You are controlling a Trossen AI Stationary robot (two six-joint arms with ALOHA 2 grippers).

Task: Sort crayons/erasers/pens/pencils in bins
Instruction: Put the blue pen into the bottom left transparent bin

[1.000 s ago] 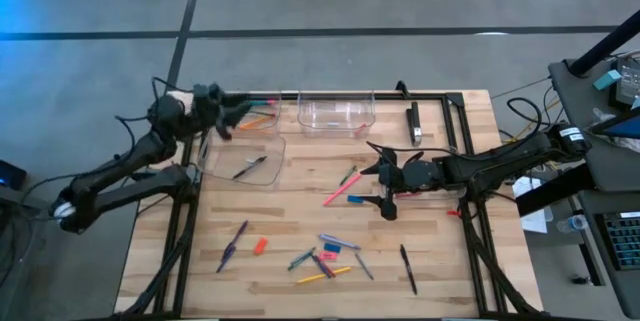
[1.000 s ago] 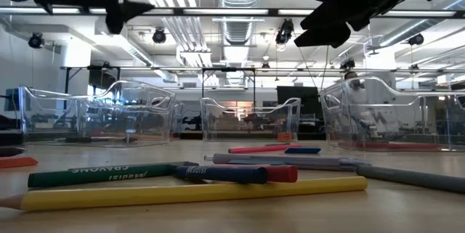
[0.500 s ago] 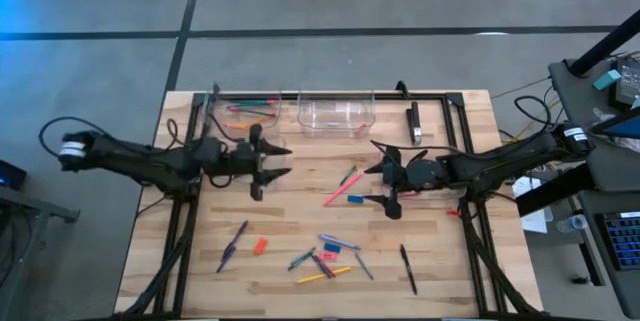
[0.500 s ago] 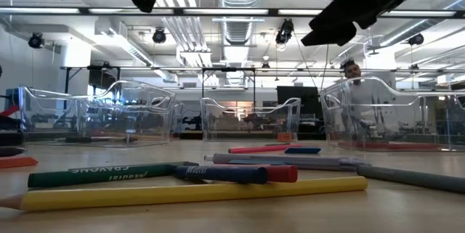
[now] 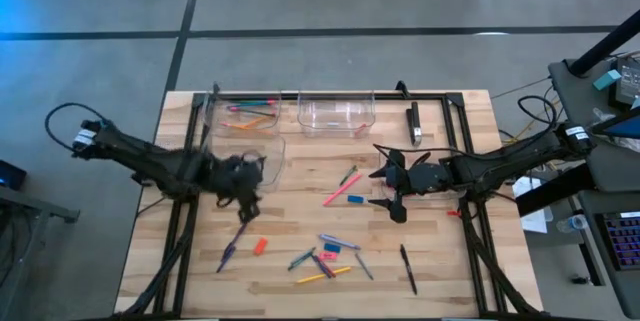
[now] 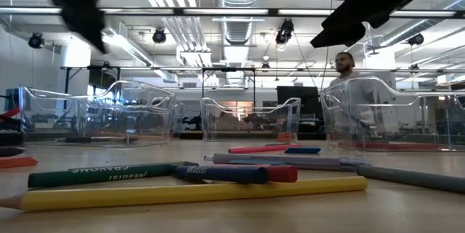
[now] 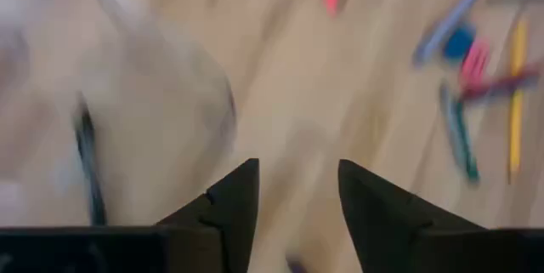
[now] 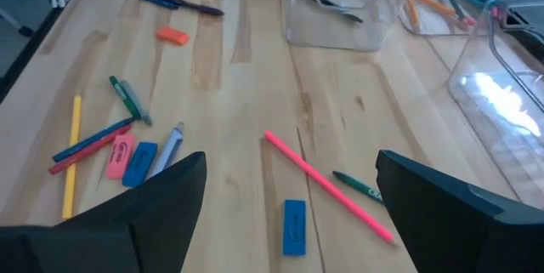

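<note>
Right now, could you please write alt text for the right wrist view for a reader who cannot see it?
The right hand, open and empty, hovers over a wooden table. Below it lie a pink pencil and a blue eraser; more crayons, pencils and erasers are scattered to one side, and clear bins stand beyond.

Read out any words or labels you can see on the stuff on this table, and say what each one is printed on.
"CRAYONS", printed upside down, on the green crayon lying nearest the low camera.
A short white word on the blue crayon beside it: too blurred to read for certain.
White lettering on the green crayon by the pink pencil: too small to read.
</note>
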